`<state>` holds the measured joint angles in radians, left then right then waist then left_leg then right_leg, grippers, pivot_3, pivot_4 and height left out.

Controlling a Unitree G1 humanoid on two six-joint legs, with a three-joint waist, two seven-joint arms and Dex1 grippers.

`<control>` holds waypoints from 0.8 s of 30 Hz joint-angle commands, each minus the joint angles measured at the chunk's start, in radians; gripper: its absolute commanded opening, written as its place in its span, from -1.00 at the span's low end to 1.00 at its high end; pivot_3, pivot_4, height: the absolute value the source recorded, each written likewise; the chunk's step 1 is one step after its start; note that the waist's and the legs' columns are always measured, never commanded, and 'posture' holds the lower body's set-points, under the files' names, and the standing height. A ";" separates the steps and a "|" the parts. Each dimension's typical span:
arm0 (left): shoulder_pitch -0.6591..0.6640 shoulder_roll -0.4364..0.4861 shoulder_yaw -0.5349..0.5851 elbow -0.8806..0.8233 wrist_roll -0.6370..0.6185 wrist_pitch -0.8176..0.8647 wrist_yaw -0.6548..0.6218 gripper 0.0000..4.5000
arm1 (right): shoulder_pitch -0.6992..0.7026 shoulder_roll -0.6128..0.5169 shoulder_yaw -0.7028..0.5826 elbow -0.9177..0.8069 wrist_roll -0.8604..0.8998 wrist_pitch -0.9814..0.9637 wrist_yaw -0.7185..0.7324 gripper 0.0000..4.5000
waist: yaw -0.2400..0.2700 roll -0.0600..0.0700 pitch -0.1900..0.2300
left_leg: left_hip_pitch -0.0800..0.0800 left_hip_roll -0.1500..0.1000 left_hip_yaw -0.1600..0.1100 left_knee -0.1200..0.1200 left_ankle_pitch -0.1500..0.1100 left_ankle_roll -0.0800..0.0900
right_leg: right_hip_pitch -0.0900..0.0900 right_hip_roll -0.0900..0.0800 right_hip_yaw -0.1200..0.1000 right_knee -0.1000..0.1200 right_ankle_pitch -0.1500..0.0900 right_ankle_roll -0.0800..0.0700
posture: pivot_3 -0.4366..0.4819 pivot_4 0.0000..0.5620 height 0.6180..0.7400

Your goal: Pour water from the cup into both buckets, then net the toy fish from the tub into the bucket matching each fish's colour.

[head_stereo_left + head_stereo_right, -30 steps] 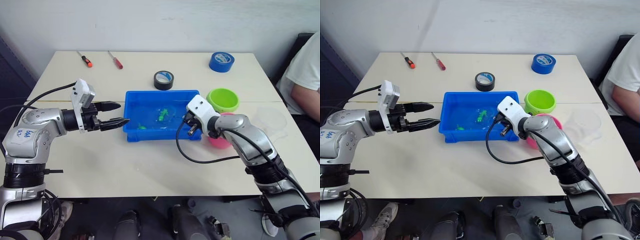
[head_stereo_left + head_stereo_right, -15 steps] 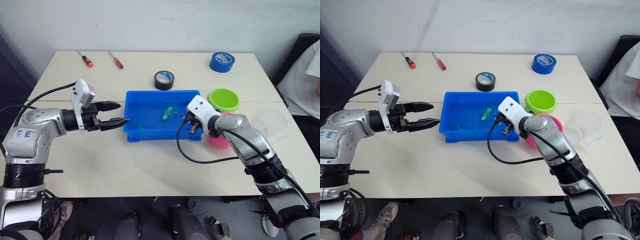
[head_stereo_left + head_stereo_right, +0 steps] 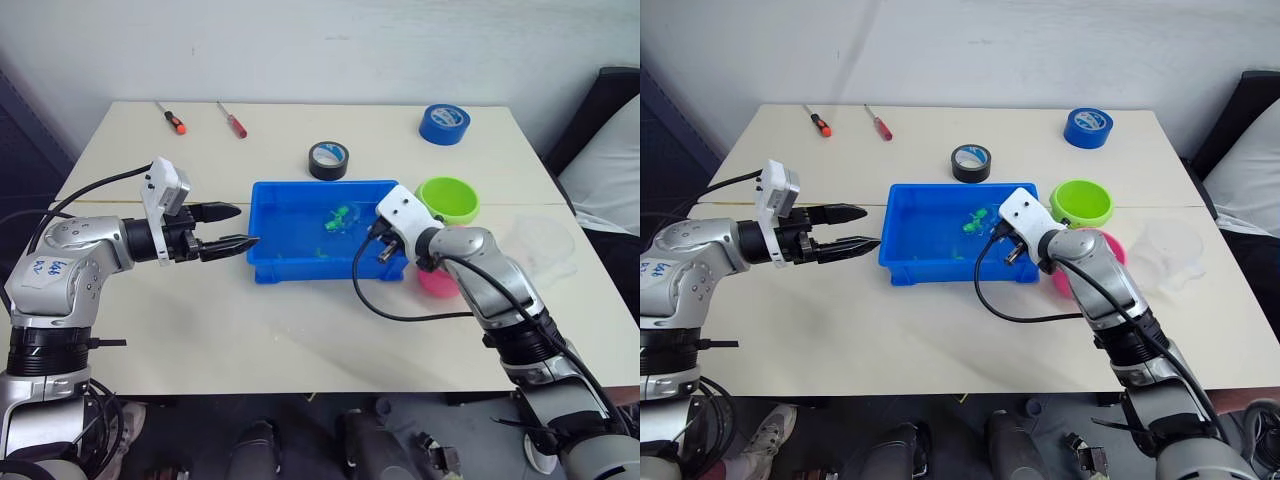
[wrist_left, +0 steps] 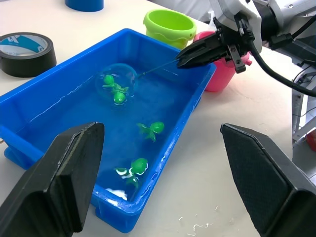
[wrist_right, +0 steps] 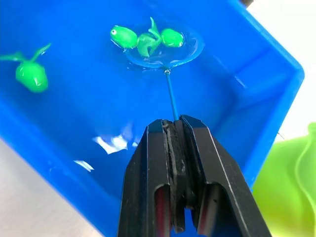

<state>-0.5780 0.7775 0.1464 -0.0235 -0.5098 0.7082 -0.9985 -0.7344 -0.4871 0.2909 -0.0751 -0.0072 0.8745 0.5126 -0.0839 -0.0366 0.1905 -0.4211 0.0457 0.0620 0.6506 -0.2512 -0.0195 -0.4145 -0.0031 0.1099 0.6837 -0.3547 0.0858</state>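
Right gripper (image 5: 174, 129) clamps the handle of the net (image 5: 163, 49) over the tub (image 3: 275, 268).

Green toy fish (image 5: 143, 39) lie in the hoop; more green fish (image 4: 150, 129) float in the tub. Left gripper (image 3: 233, 227) hovers just left of the tub, fingers apart, holding nothing. Green bucket (image 3: 447, 198) and pink bucket (image 3: 437, 281) stand right of the tub; cup (image 3: 1168, 251) further right.

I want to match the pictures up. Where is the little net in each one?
Left eye: net in the tub's far half.
Right eye: net in the same place.
Left wrist: net, fish inside.
Right wrist: net beyond the right gripper.
Shared landmark: the tub.
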 commanded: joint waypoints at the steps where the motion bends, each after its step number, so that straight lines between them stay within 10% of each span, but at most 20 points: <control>1: -0.013 0.009 0.023 -0.019 -0.020 -0.014 -0.002 0.83 | -0.023 0.010 -0.048 -0.025 0.003 -0.017 -0.009 -1.00 | -0.001 0.000 0.000 | 0.000 0.000 0.000 0.000 0.000 0.000 | 0.000 0.000 0.000 0.000 0.000 0.000 | -0.05 -0.47 0.91; 24: -0.011 0.008 0.021 -0.016 -0.018 -0.017 -0.004 0.83 | 0.021 -0.124 0.068 -0.064 -0.092 -0.066 0.098 -1.00 | 0.001 0.000 0.000 | 0.000 0.000 0.000 0.000 0.000 0.000 | 0.000 0.000 0.000 0.000 0.000 0.000 | -0.05 -0.47 0.91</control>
<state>-0.5780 0.7775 0.1464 -0.0233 -0.5098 0.7078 -0.9984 -0.6964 -0.6113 0.3852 -0.1303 -0.0838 0.8223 0.6237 -0.0834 -0.0366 0.1905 -0.4211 0.0456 0.0621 0.6507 -0.2512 -0.0195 -0.4144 -0.0030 0.1101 0.6834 -0.3547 0.0858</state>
